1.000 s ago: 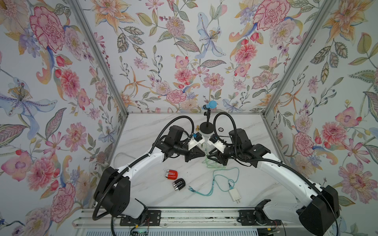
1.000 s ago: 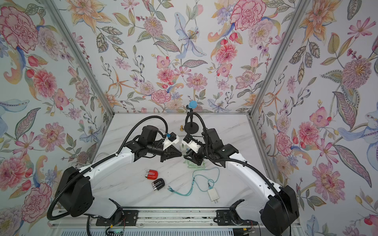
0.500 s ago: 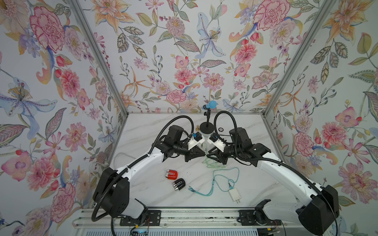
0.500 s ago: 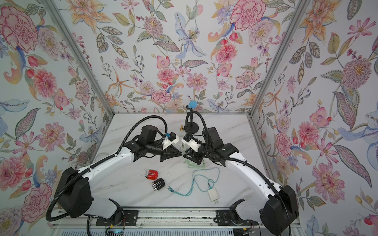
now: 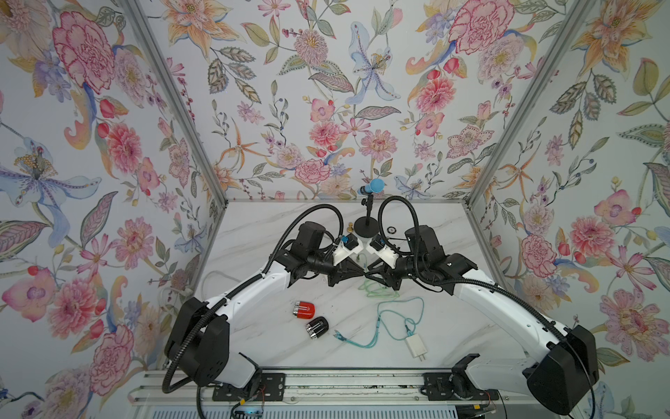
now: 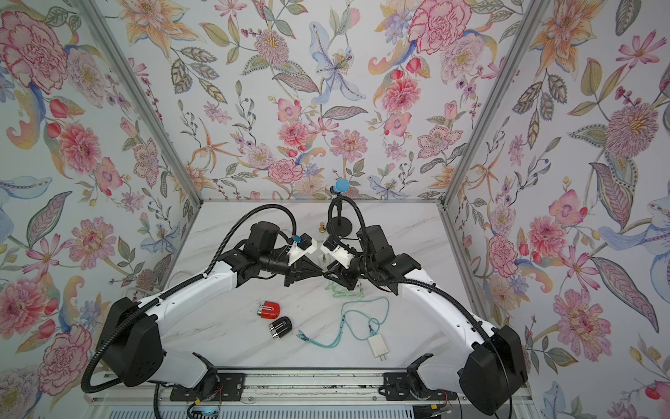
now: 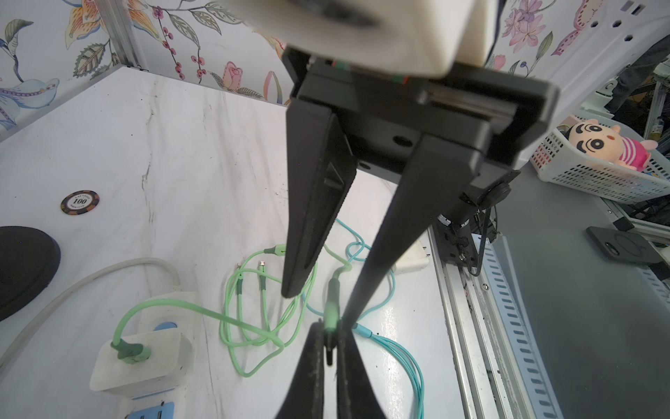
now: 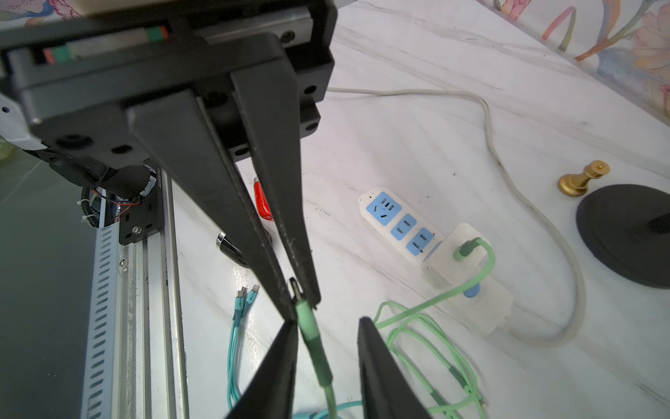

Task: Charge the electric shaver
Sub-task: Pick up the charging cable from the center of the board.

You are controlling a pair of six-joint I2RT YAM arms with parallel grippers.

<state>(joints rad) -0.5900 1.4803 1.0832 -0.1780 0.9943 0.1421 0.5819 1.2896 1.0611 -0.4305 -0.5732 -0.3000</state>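
The left gripper is clenched on the plug of the green cable. The right gripper stands released, jaws astride the cable just behind the plug. They meet tip to tip over the middle of the table.

From there, bare marble shows at 10 and 2 o'clock, out to the side walls. At 12 a mic base, brass knob and chip sit near the back edge. Green loops lie at 6. At 5 a teal cable and charger lie near the front rail.

The red shaver and black shaver lie at 7, near each other. Both are stubby, glossy and rounded, with ribbed chrome ends. The fingers are matte black wedges with serrated inner edges. The cables are thin and rubbery.
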